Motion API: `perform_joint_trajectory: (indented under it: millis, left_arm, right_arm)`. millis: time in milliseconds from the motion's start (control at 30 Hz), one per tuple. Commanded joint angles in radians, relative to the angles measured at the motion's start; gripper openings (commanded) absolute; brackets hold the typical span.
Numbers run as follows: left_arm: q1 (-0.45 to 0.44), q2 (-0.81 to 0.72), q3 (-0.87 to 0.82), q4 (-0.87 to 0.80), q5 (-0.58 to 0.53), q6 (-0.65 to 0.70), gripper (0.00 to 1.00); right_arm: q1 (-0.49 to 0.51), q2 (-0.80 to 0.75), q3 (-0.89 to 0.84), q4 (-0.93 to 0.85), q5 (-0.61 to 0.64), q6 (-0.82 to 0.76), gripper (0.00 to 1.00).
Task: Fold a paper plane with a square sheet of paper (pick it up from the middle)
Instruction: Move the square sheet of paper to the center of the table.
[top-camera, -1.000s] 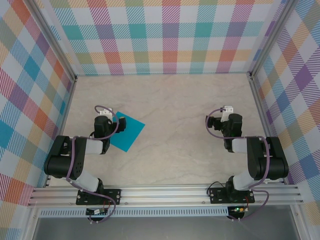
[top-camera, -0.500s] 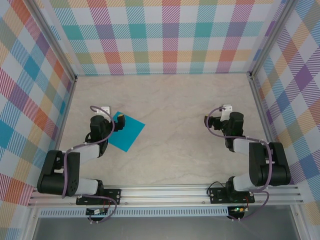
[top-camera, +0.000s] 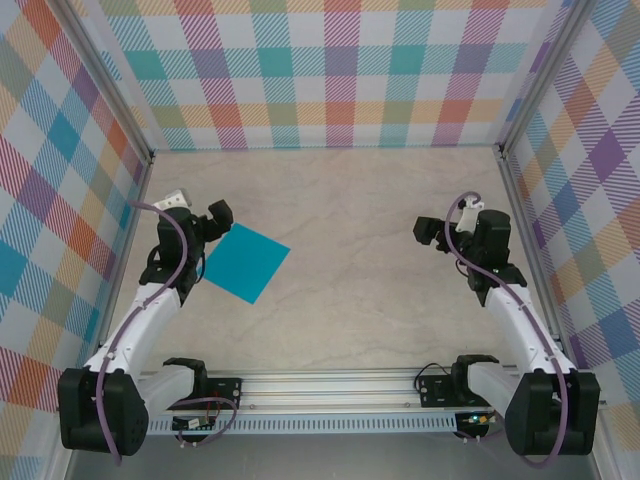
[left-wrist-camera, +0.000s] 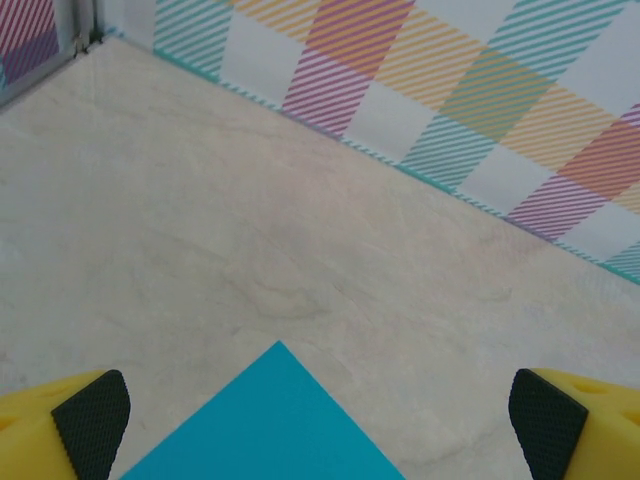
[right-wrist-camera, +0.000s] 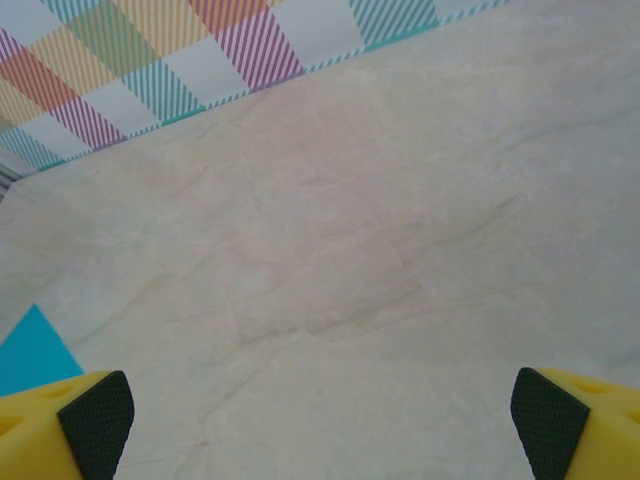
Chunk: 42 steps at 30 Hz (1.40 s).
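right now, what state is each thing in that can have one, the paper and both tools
square sheet of paper: flat on the table, unfolded, not held
left tool: open, empty, by the sheet's far-left edge
right tool: open, empty, over bare table, well apart from the sheet

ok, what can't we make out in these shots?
- Left wrist view: the square sheet of paper runs off the bottom edge; its middle is out of frame.
- Right wrist view: one corner of it at the left edge, rest cut by the frame and a finger.
- Top view: creases, and whether the left gripper touches it, too small to tell.
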Motion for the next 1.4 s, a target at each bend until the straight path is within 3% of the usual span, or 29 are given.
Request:
perform_joint_trajectory:
  millis: [0, 100, 233, 567, 933, 1167, 1367]
  left_arm:
    - [0.017, 0.038, 0.037, -0.223, 0.097, -0.1, 1.0]
    - [0.016, 0.129, 0.059, -0.271, 0.292, -0.089, 1.0]
    - [0.012, 0.225, 0.043, -0.302, 0.354, -0.121, 1.0]
    - [-0.024, 0.403, 0.023, -0.296, 0.38, -0.119, 0.96]
    - [-0.105, 0.43, -0.072, -0.225, 0.387, -0.228, 0.96]
    - [-0.23, 0.378, -0.18, -0.141, 0.365, -0.423, 0.97]
    - [-0.409, 0.393, -0.167, -0.062, 0.314, -0.59, 0.98]
  right_arm:
    - [-0.003, 0.013, 0.025, -0.174, -0.064, 0.208, 1.0]
    - [-0.003, 0.083, 0.048, -0.22, -0.218, 0.205, 1.0]
    - [0.016, 0.16, 0.035, -0.193, -0.352, 0.249, 1.0]
    - [0.148, 0.242, 0.073, -0.277, -0.322, 0.198, 1.0]
    - [0.234, 0.3, 0.078, -0.295, -0.261, 0.21, 1.0]
    - [0.236, 0.31, 0.056, -0.316, -0.224, 0.211, 1.0]
    - [0.238, 0.314, 0.05, -0.33, -0.237, 0.216, 1.0]
